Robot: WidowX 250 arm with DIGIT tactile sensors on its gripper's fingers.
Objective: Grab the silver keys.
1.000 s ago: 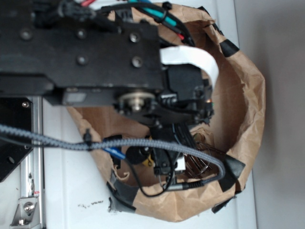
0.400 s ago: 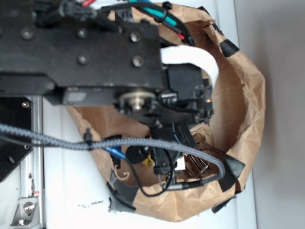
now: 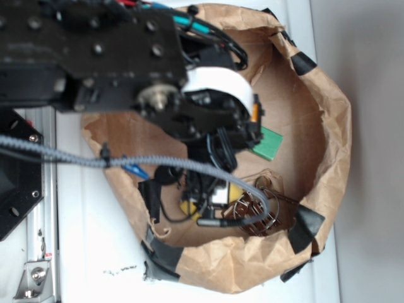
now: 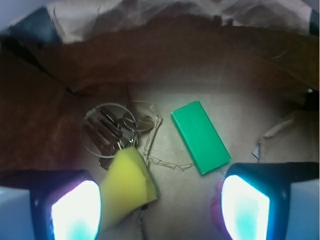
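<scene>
The silver keys (image 4: 111,131), a bunch of dark metal keys on wire rings, lie on the brown paper floor ahead and left of my gripper (image 4: 160,210). The gripper is open and empty, and its lit fingers (image 4: 75,212) stand wide apart. The yellow sponge (image 4: 127,185) lies between the left finger and the keys and overlaps their near edge. In the exterior view the keys (image 3: 259,208) lie at the lower right of the paper nest. The arm and cables hide the fingers there.
A green rectangular block (image 4: 200,136) lies right of the keys and also shows in the exterior view (image 3: 268,144). Raised brown paper walls (image 3: 328,126) with black tape patches (image 3: 304,226) ring the area. A grey braided cable (image 3: 158,165) crosses above the floor.
The arm has swung up and left in the exterior view. That uncovered the green block and more of the keys. The keys have not moved.
</scene>
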